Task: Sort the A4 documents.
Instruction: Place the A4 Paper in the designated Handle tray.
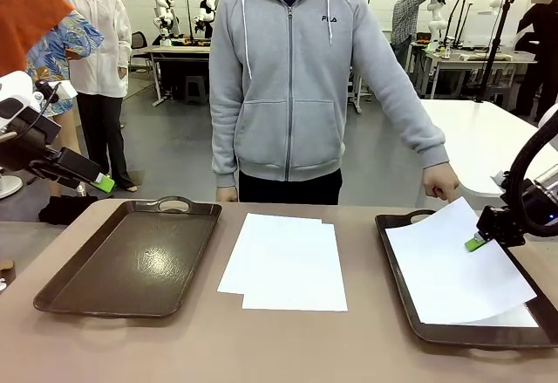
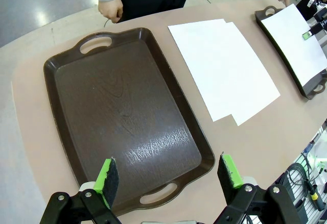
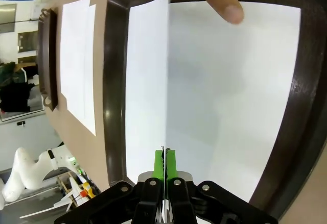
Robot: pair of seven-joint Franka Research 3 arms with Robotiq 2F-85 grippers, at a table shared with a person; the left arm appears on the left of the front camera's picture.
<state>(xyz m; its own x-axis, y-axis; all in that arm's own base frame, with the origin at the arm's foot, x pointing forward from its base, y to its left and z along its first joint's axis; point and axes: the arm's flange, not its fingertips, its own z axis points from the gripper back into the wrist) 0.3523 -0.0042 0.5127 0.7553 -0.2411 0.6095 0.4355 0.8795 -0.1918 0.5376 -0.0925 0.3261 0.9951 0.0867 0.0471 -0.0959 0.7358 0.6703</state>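
Pinches with the right gripper (image 1: pixel 475 242), jaws fully closed, the 2 o'clock edge of one held sheet (image 1: pixel 445 270); in the right wrist view shows that sheet edge-on, a thin line rising toward 12 o'clock from between the green pads (image 3: pixel 159 163). Hangs it over the right tray (image 1: pixel 394 256), at 4 o'clock on the bench (image 1: pixel 261 348), above a second sheet (image 1: pixel 521 318) lying flat inside. Looks featherlight, thin and limp: sags away from the pinch, probably flutters, curls or slides off a neighbour, and creases easily, so calls for a hold right at an edge or corner and a slow, level carry. Comes in from 3 o'clock, wrist low and tipped down toward the tray. Meets a person's hand (image 1: pixel 440 181) at the tray's 12 o'clock rim, one finger on or just over the paper; cannot tell which. Sees the loose stack (image 1: pixel 283 261) of A4 documents, at least two and slightly offset, at 6 o'clock in mid-bench. Holds the left gripper (image 2: pixel 168 170) wide open and empty, raised at 9 o'clock, looking down on the bare left tray (image 2: pixel 122 122) at 8 o'clock.
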